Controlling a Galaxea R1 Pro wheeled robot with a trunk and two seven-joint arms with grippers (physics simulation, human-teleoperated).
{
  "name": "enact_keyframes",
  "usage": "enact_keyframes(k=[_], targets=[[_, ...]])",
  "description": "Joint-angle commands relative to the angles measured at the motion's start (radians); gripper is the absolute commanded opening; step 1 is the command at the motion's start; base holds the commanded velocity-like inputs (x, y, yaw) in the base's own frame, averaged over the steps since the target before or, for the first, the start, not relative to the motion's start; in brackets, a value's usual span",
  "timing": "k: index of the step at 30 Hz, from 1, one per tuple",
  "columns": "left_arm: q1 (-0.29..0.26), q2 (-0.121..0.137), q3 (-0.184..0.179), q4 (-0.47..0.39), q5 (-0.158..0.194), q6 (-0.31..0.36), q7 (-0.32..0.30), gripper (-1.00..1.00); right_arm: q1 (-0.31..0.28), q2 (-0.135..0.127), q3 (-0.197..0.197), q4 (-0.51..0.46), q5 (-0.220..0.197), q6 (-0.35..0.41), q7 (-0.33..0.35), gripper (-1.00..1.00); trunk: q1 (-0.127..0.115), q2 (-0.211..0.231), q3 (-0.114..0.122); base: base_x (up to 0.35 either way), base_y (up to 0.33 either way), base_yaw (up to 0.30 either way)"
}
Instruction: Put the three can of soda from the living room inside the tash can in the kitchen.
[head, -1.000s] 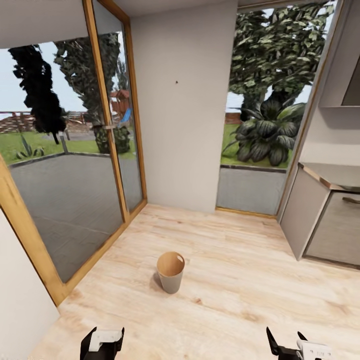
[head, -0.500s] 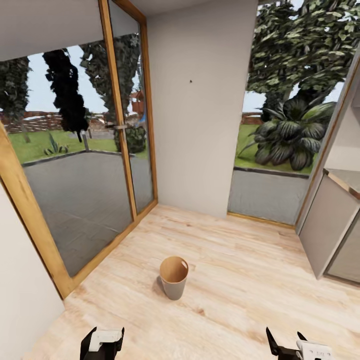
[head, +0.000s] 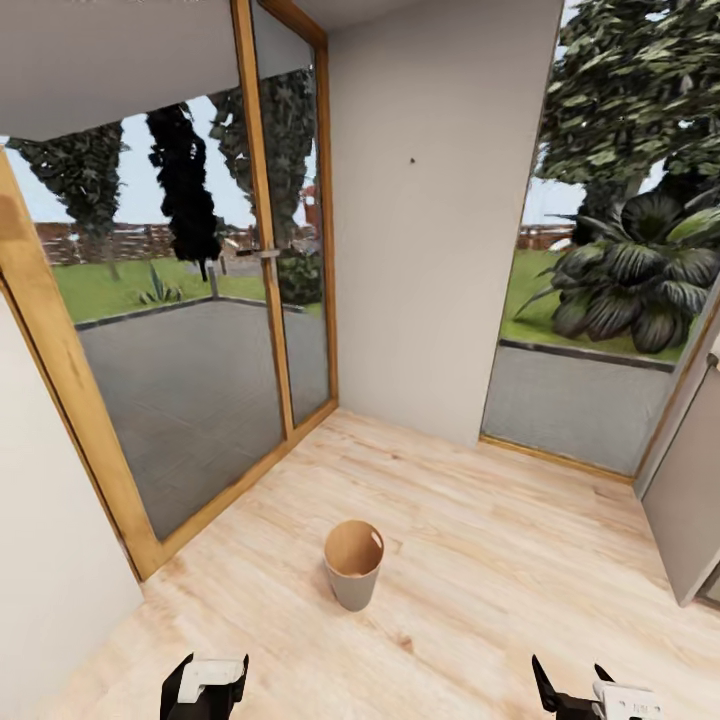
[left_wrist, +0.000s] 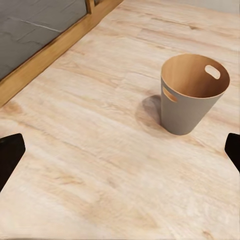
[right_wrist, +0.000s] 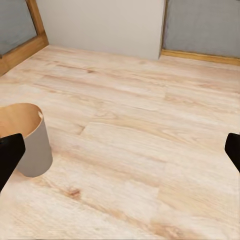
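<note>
Small round tapered bin (head: 353, 578), pale grey outside and coppery brown inside, upright on the light wood-plank floor (head: 480, 560), roughly midway between the two arms and ahead of both. Rim wider than base, walls narrowing downward; an oval handle slot cut through the wall just under the rim, a matching one on the opposite side, best seen from the left wrist view (left_wrist: 192, 92). Interior bare as far as visible, bottom hidden from these angles. Soft shadow on the planks beside the base.

Left claw (head: 205, 685), black fingers with a white body, low at the near edge of the head view; fingertips (left_wrist: 10, 155) set wide apart in the left wrist view, nothing between them. Right claw (head: 585, 695), likewise black and white, with dark tips (right_wrist: 9, 152) spread at the frame edges, holding nothing; bin (right_wrist: 27, 140) partly in sight there.

Beyond the bin, a wood-framed glass door (head: 200, 330) and a plain white wall (head: 440, 220); grey cabinet side (head: 690, 510) at the right.
</note>
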Motion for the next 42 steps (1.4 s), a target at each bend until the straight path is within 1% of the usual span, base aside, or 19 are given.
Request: enact_keyframes(k=[1,16,26,42], targets=[[0.0,0.0,0.0,0.0,0.0,0.0,0.0,1.0,0.0,0.0,0.0,0.0,0.0,0.0,0.0,1.0,0.0,0.0,0.0,0.094,-0.271,0.244],[0.0,0.0,0.0,0.0,0.0,0.0,0.0,1.0,0.0,0.0,0.001,0.005,0.001,0.0,0.0,1.0,0.0,0.0,0.0,0.076,-0.274,0.246],[0.0,0.0,0.0,0.0,0.0,0.0,0.0,1.0,0.0,0.0,0.011,0.02,0.002,0.0,0.0,1.0,0.0,0.0,0.0,0.008,-0.276,0.246],[0.0,0.001,0.001,0.0,0.001,0.0,0.0,1.0,0.0,0.0,0.012,0.024,0.002,-0.001,0.0,1.0,0.0,0.0,0.0,0.0,-0.272,0.247]])
